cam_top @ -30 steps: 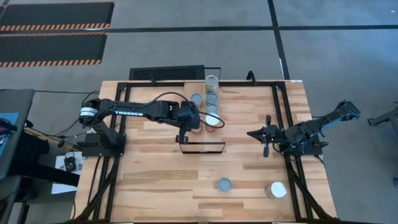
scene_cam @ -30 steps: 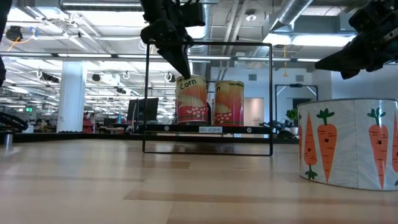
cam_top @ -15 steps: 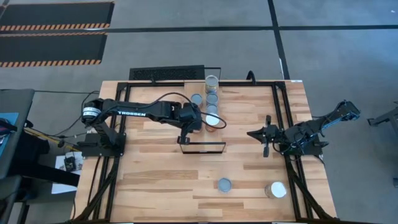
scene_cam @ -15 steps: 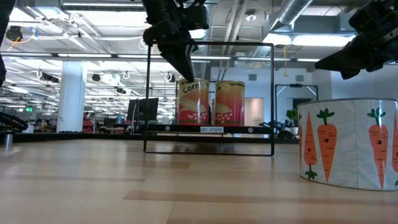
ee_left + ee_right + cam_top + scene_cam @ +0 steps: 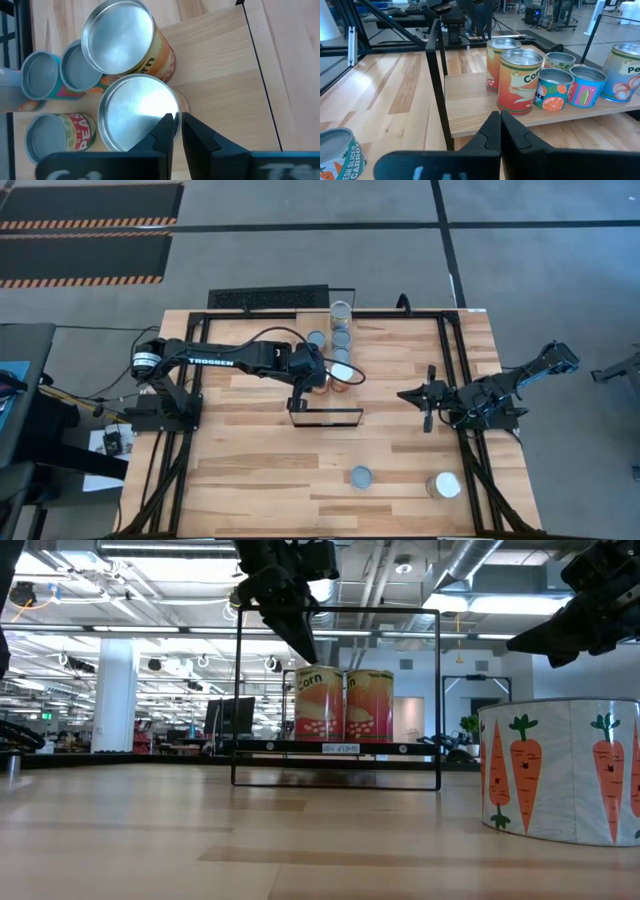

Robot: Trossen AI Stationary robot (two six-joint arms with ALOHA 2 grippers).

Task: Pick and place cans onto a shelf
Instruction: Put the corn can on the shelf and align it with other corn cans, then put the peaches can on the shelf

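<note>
The shelf (image 5: 325, 396) is a pale plank with a black frame (image 5: 338, 698) at its near end. Several cans stand on it in a row toward the far edge. My left gripper (image 5: 318, 374) is above the nearest one, a corn can (image 5: 320, 702), and shut on its top edge. This can stands on the plank (image 5: 470, 115) against a second corn can (image 5: 368, 705). My right gripper (image 5: 428, 396) is shut and empty, above the table to the right of the shelf. Two loose cans, grey-topped (image 5: 361, 476) and white-topped (image 5: 445, 485), stand near the front edge. My left gripper pinches the corn can's upper rim (image 5: 176, 107) between its two fingertips, on the side away from the peas can. The fingers (image 5: 300, 640) slant down onto it from above. The can stands upright with its base on the shelf plank.
The other shelf cans include a peas can (image 5: 55, 132) and an orange-print can (image 5: 552, 90). A carrot can (image 5: 560, 770) stands close to the low camera, and another shows in the right wrist view (image 5: 340, 150). Bare plank lies between the corn cans and the frame.
My left gripper has moved a little toward the table's right edge. The corn can has moved with it along the plank, upright, up to the second corn can.
</note>
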